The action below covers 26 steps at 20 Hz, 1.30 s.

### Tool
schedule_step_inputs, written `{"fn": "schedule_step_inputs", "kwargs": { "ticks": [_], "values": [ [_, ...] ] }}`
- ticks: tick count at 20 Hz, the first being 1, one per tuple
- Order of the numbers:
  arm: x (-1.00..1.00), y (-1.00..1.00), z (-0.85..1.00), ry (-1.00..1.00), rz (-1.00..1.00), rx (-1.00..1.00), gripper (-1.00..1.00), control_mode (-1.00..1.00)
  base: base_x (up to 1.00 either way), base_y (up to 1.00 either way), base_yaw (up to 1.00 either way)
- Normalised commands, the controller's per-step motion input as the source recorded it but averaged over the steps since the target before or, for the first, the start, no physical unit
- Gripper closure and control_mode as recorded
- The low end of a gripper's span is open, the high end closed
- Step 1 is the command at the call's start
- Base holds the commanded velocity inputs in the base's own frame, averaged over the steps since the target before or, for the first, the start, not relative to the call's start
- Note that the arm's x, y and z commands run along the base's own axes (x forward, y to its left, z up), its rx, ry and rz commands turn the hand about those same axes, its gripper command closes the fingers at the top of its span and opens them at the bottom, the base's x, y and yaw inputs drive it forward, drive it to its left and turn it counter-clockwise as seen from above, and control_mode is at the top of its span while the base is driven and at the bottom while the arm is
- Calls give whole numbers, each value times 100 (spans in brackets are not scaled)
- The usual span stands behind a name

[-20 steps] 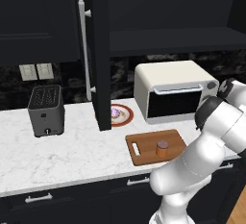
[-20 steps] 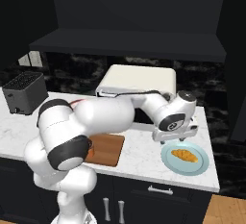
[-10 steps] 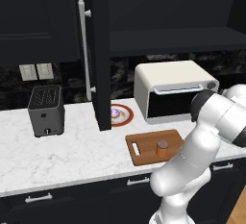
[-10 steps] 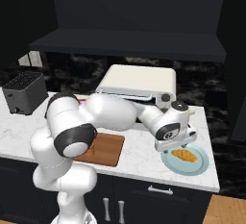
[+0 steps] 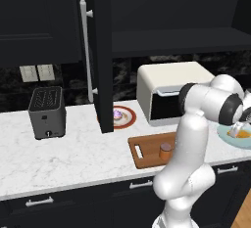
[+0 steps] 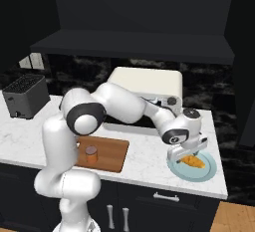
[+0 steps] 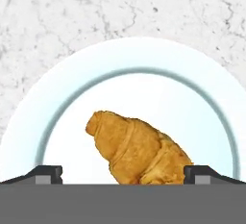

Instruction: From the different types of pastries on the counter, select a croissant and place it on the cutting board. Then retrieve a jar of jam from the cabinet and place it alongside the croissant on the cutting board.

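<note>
The golden croissant (image 7: 139, 151) lies on a pale blue plate (image 7: 139, 57) at the right end of the white marble counter (image 6: 144, 169). My gripper (image 6: 187, 154) hangs just above it, open, with a fingertip (image 7: 48, 172) on each side of the croissant (image 6: 193, 162). From the left base view the croissant (image 5: 241, 133) sits partly behind the hand (image 5: 237, 126). The jar of jam (image 5: 165, 149) stands upright on the reddish-brown cutting board (image 5: 144, 153). The round pink-frosted pastry (image 5: 118, 115) rests on its own plate. The cabinet door (image 5: 100, 51) stands open.
A white toaster oven (image 5: 169, 92) stands behind the cutting board (image 6: 112, 149). A dark toaster (image 5: 47, 112) is at the left of the counter. The open cabinet door juts out over the counter near the pink pastry. Black drawers run below the counter edge.
The hand has moved down and over to the blue plate, ending right above the croissant. The jaws stayed open. Jar, board and pastries have not moved.
</note>
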Motion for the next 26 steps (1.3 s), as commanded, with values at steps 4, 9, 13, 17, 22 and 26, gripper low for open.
{"fn": "schedule_step_inputs", "kwargs": {
  "ticks": [4, 9, 13, 17, 22, 26],
  "values": [
    [18, -9, -21, 3, 8, 0, -100, -100, 0, 0, 0],
    [37, -12, -28, 8, 15, 0, -100, -100, 0, 0, 0],
    [0, 0, -24, 7, 0, 1, -100, -100, 0, 0, 0],
    [0, 4, -45, 15, 0, 0, 100, -100, 0, 0, 0],
    [-6, 1, 44, 0, 0, 0, 100, -100, 0, 0, 0],
    [-2, 9, 56, 0, 4, 0, 100, -100, 0, 0, 0]
  ]
}}
